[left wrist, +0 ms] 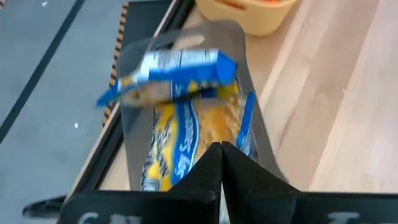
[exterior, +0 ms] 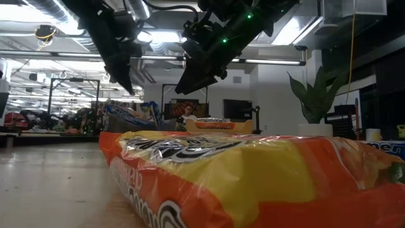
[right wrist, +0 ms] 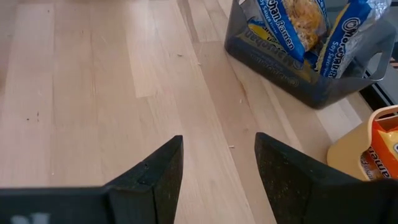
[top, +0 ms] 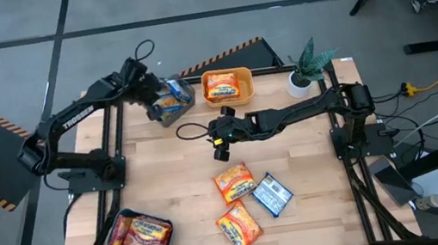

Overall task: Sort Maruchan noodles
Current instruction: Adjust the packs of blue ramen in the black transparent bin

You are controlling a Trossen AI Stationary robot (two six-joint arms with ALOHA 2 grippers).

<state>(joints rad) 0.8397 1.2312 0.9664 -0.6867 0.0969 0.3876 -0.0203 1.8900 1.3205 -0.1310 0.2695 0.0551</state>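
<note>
The flat crinkly orange and blue plastic Maruchan noodle packets (top: 234,181) lay loose on the wooden table (top: 165,170) looking light, slippery, brittle inside, best pinched at an edge, with the right gripper (right wrist: 219,163) spread empty above bare wood and the left gripper (left wrist: 221,152) closed empty over the grey bin (top: 171,101) of blue packets.

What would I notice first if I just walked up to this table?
Probably the grey bin at the table's far edge, stuffed with blue noodle packets, with the left gripper right over it, fingers shut. Beside it sits a yellow-orange bin, and the right gripper hovers open over bare wood. Nearer the front lie two loose orange packets and one blue packet.
</note>
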